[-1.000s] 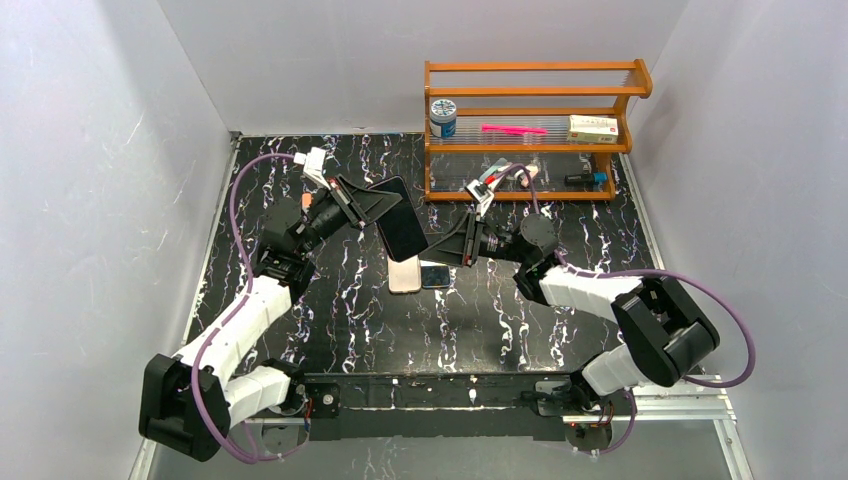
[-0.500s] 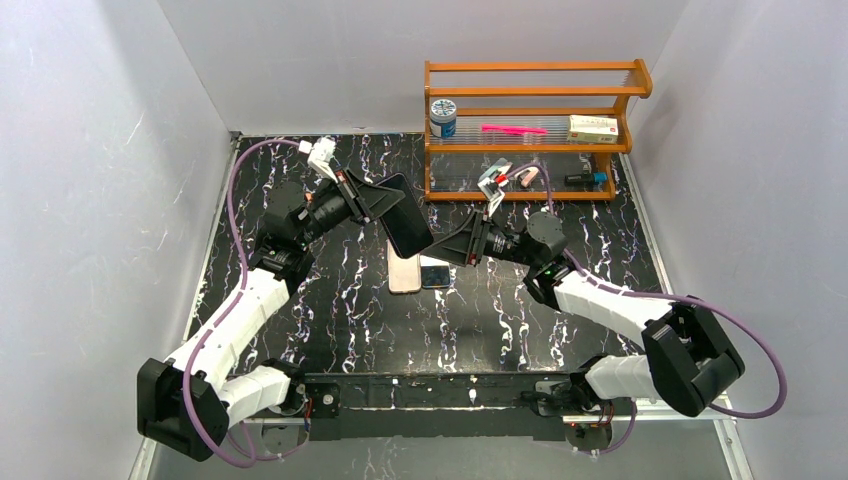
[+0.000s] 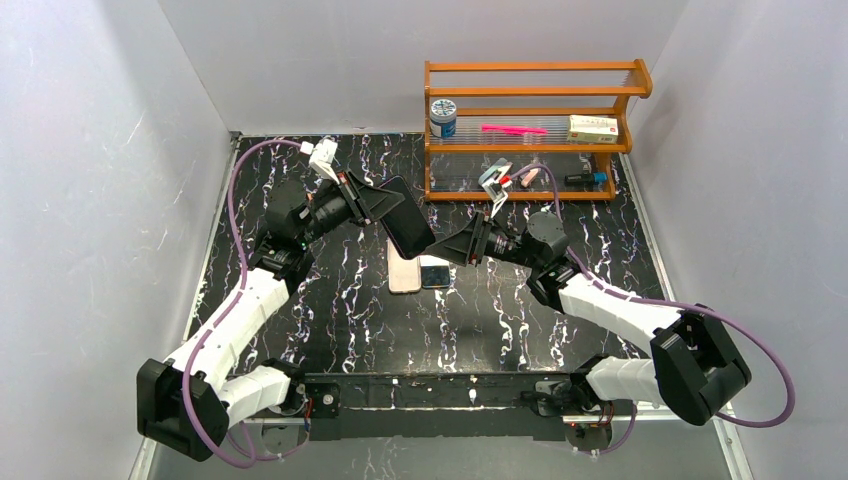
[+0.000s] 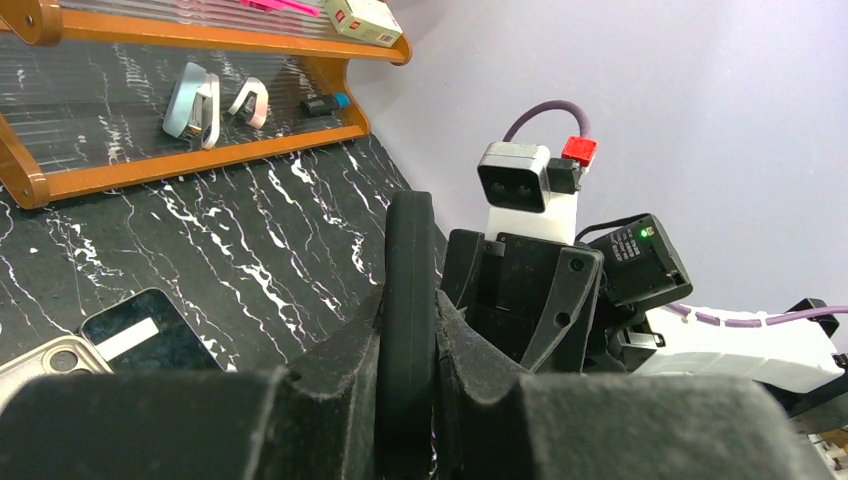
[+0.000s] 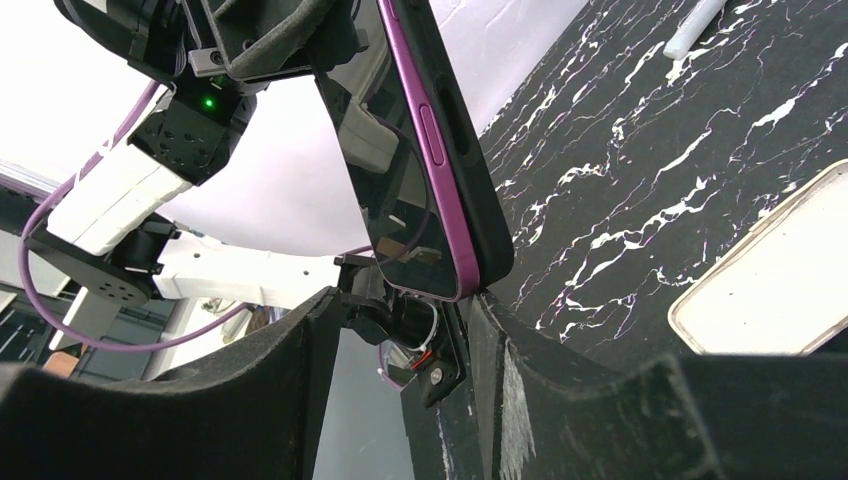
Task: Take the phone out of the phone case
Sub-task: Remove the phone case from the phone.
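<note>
Compared with a second ago, the right arm's elbow has swung out to the right. Its right gripper [image 3: 441,247] has come up to the lower corner of the phone [image 5: 388,175], which the left arm is holding.

The left gripper [image 4: 410,335] is clamped on the upper part of the black phone case [image 4: 410,255], holding it in the air above the table [image 3: 340,300]. The purple-edged phone sticks partly out of the case. The right gripper's jaws stand apart on either side of that lower corner, not pinching it.

I count:
- two arms
- one cased phone, held aloft
- two handsets lying flat just beside each other below it, a pale handset [image 3: 404,272] and a smaller dark handset [image 3: 435,273]
- one wooden rack [image 3: 530,92] at the back, holding one jar [image 3: 442,117], one pink stick [image 3: 513,129] and one box [image 3: 593,128]
</note>
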`<state>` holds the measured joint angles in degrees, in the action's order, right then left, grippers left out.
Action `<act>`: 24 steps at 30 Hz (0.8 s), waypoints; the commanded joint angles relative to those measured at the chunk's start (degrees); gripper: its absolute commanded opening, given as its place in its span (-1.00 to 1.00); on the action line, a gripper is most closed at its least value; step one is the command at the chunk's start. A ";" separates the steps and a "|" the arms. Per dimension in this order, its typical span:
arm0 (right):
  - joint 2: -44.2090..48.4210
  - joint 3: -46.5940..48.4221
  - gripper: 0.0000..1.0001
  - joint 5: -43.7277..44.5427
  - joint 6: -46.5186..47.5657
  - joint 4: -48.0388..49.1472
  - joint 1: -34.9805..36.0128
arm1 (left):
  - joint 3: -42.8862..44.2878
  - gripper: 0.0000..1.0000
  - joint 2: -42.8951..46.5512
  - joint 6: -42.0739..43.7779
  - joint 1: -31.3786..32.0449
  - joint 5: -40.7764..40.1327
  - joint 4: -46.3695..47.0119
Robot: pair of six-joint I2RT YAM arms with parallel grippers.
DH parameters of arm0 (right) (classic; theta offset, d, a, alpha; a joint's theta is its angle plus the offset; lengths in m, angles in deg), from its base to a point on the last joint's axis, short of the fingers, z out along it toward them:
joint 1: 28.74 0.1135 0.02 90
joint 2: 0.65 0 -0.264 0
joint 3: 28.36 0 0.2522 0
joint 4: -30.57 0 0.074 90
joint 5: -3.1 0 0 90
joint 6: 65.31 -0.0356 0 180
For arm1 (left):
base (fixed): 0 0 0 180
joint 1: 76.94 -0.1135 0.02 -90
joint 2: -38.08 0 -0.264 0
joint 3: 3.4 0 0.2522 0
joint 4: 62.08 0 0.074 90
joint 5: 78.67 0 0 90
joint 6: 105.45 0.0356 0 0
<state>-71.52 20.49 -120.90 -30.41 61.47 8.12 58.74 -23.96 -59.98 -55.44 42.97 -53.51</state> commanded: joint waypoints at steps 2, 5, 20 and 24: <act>2.00 1.78 0.14 1.89 0.75 7.12 -0.21 | 0.58 -1.00 1.83 1.55 0.04 1.64 -0.73; 1.79 1.53 0.13 1.50 -0.06 9.04 -0.26 | 0.57 -1.00 1.77 1.48 0.04 1.81 -1.01; -0.80 2.96 0.06 -1.31 -3.61 19.01 -0.59 | -6.20 -1.00 0.05 -10.20 0.04 10.07 8.24; -3.01 4.06 0.01 -2.49 -5.22 22.09 -0.64 | -7.41 -1.00 -0.44 -12.35 0.74 12.59 9.85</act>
<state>-73.75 20.17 -124.92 -33.68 67.39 7.60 53.61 -23.87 -68.64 -56.64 45.22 -43.44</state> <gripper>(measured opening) 0.521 0.149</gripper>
